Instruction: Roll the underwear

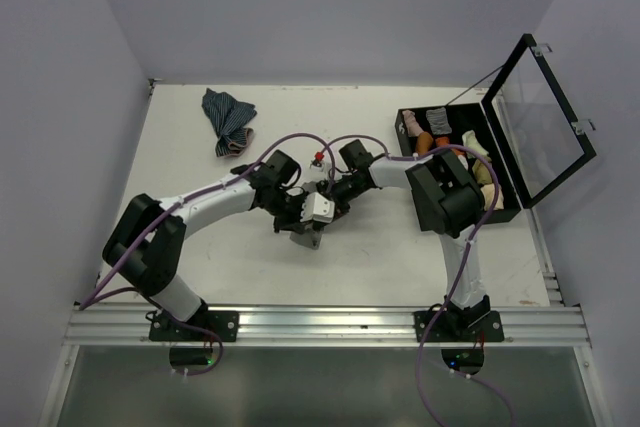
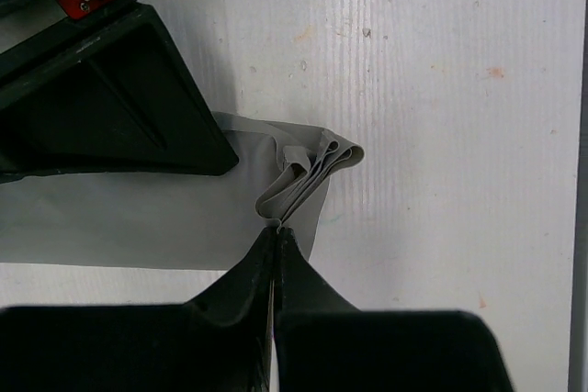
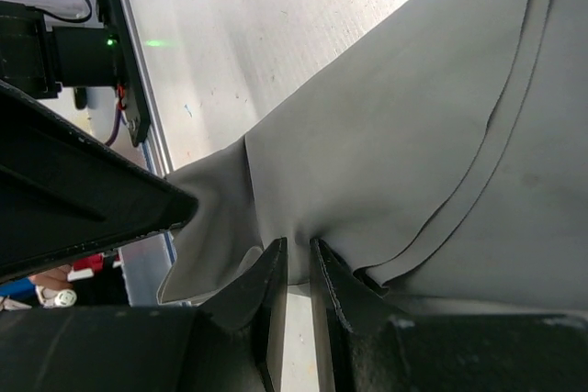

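Pinching the grey underwear (image 2: 175, 218) at mid-table, both arms seem to be at the start of the roll. The left gripper (image 2: 277, 234) is closed tight on a bunched fold at the cloth's edge, and the right gripper (image 3: 299, 250), jaws barely parted, nips a pucker of the same cloth. Next, I judge, they must turn that edge over evenly without letting the layers slip.
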`<action>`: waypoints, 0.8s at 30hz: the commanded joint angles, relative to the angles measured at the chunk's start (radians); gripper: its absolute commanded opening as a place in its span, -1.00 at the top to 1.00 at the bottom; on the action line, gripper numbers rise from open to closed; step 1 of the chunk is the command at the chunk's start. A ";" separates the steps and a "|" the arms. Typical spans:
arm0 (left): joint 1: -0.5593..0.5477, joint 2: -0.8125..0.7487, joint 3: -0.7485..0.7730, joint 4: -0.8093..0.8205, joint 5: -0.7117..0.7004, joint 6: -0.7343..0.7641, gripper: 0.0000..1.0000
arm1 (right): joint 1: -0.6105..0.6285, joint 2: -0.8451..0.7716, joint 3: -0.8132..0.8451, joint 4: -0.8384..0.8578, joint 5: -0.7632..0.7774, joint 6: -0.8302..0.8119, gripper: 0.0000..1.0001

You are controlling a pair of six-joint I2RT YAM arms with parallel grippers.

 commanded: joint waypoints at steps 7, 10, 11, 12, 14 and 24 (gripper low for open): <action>0.002 -0.033 0.002 0.002 0.045 0.012 1.00 | 0.000 -0.084 0.069 0.046 0.028 0.122 0.57; 0.001 -0.025 0.008 -0.004 0.043 0.019 1.00 | 0.004 -0.067 0.091 0.040 0.026 0.147 0.57; 0.001 -0.022 0.015 -0.008 0.042 0.021 1.00 | 0.007 -0.064 0.091 0.035 0.028 0.142 0.57; 0.001 -0.018 0.017 -0.010 0.040 0.019 1.00 | 0.009 -0.061 0.085 0.016 0.026 0.130 0.57; 0.001 -0.013 0.026 -0.013 0.042 0.016 1.00 | 0.023 -0.059 0.071 -0.006 0.025 0.103 0.57; 0.002 0.002 0.051 -0.028 0.048 0.018 1.00 | 0.050 -0.026 0.048 -0.190 0.095 -0.058 0.59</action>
